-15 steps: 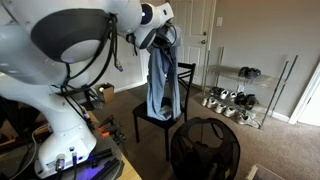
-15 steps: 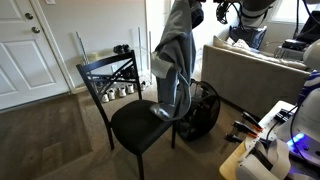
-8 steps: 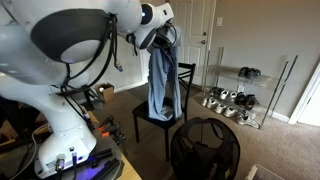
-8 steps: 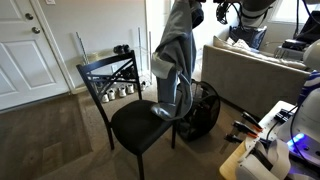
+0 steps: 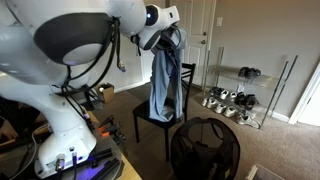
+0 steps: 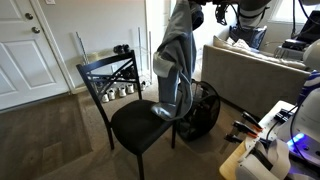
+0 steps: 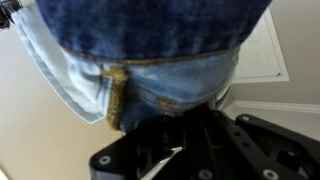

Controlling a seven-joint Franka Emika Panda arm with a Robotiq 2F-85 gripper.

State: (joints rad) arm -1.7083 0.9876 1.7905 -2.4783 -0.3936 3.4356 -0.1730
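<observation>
Gripper (image 5: 168, 30) is clamping a pair of jeans (image 5: 163, 80) near the waistband, jaws together on the denim; wrist view is showing the belt seam and pocket stitching of the jeans (image 7: 150, 60) bunched right against the gripper body (image 7: 180, 148), fingertips buried in cloth.

Jeans (image 6: 175, 60) are hanging full length over the black chair (image 6: 140, 125); held from the top end, likely so the legs drop straight under their own weight; the lower ends appear to be reaching the seat, folding a little there.

Arm is reaching high and outward, the wrist roughly level over the chair (image 5: 160, 115), with the white links arcing up from the base in an exterior view.

Black mesh hamper (image 5: 205, 150) is standing just beside the chair; shoe rack (image 5: 235, 95) is sitting by the far wall; sofa (image 6: 250, 65) is sitting behind the hamper (image 6: 205, 105).
</observation>
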